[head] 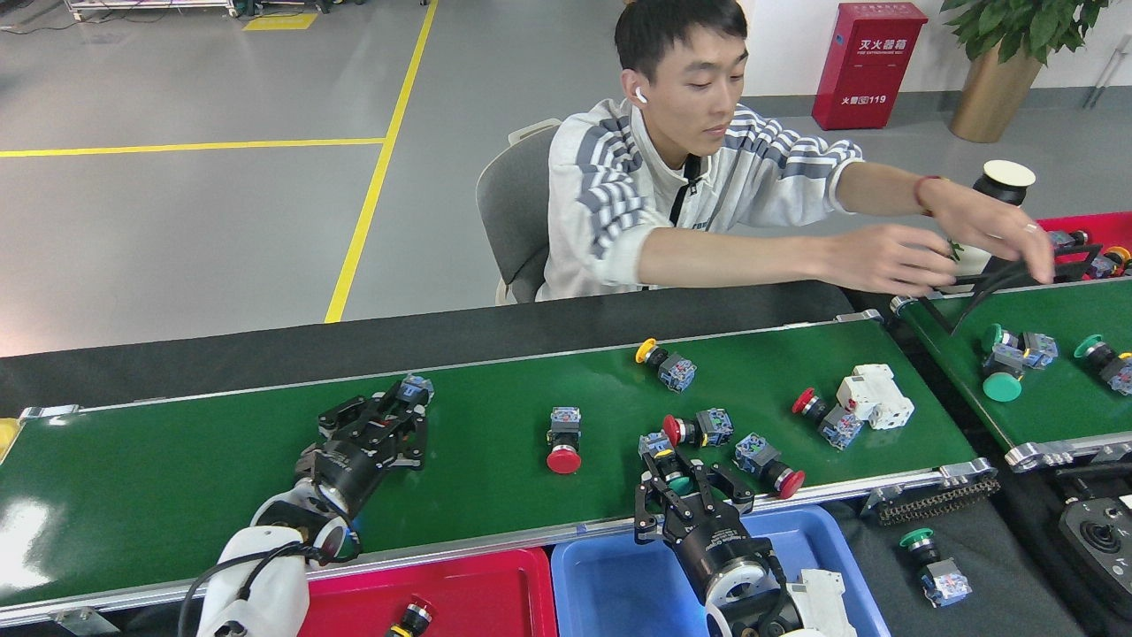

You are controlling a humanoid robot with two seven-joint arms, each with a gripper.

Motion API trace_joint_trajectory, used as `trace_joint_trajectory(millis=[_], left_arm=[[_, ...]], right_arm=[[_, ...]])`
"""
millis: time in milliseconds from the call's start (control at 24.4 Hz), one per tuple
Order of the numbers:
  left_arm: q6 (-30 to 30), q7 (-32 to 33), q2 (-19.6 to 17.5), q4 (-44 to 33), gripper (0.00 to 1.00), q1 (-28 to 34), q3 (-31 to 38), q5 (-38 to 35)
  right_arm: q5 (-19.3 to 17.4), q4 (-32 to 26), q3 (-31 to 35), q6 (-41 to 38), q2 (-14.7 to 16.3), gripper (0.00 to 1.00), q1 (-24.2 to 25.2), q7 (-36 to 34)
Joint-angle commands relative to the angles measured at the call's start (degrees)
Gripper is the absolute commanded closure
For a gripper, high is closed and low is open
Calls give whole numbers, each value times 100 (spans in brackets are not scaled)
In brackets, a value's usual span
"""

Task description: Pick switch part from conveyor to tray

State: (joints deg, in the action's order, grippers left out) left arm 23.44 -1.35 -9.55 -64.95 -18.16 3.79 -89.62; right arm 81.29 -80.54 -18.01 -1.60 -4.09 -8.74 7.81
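The conveyor [531,534] is the long dark-green belt with silver rails, and several switch parts lie on it. My left gripper [395,409] reaches onto the belt at left. It is shut on a red-capped switch part whose blue-grey body [414,387] sticks out past the fingers. My right gripper [679,485] comes over the near rail. It is shut on a green-capped switch part [665,456]. Below the rail sit a red tray [482,588] and a blue tray [610,584].
More switch parts lie on the belt: red-capped ones [563,438] [694,428] [768,464], a yellow-capped one [665,363] and a white block [872,398]. A person reaches over a second green belt [1052,398] at right. A green-capped switch [929,559] lies on the dark mat.
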Motion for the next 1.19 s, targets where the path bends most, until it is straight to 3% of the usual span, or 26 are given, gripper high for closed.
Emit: trace_joint_trajectory(millis=[0,123,246,286,327,409,450,491,655,696,819,900,1023,1146], left_arm=[[284,144,-232,-642,89,401,438,182],[943,144,-460,-1774,89,1771,1325,647],[1664,91,-443,-2751,89,3003,2029,999],[1937,73,-425,-3041,89,3328,2126,1131],[2130,73,-399,-3296,89,3539,2161,1184],[2156,82,-258,-3569,89,3785,2047,1149],[2156,82,-197,-3613,89,3829,1845,1096],[2156,82,-223,-3622,89,3829,1616,1052],[2156,91,-205,-3648,87,3829,869,771],[2156,91,-170,-3657,81,3829,807,604],[2156,73,32,-3665,39,3811,869,568],[2156,56,120,-3665,0,3820,1036,612],[2156,47,129,-3639,0,3829,1317,981],[2156,91,199,-3604,0,3864,1941,1245]], right_arm=[[-8,-261,-1,-491,40,96,-13,-52],[-8,-822,-1,-1571,31,96,250,-96],[9,-1113,-45,-2662,-21,95,435,-105],[9,-1113,-221,-2873,-21,91,435,-105],[36,-1104,-484,-2916,-21,78,435,-105],[44,-1043,-1002,-2916,-21,42,435,-122],[44,-1016,-1161,-2916,-48,9,435,-131],[36,-1016,-1258,-2925,-65,0,435,-131],[27,-911,-1486,-2934,-136,0,426,-149],[27,-893,-1478,-2925,-136,0,426,-149],[-26,-937,-1328,-2908,-144,0,452,-166],[-44,-1086,-775,-2496,-197,3,610,-263],[-44,-1420,-326,-1221,-268,3,1129,-667],[-44,-1473,-300,53,-189,3,1594,-1554]])
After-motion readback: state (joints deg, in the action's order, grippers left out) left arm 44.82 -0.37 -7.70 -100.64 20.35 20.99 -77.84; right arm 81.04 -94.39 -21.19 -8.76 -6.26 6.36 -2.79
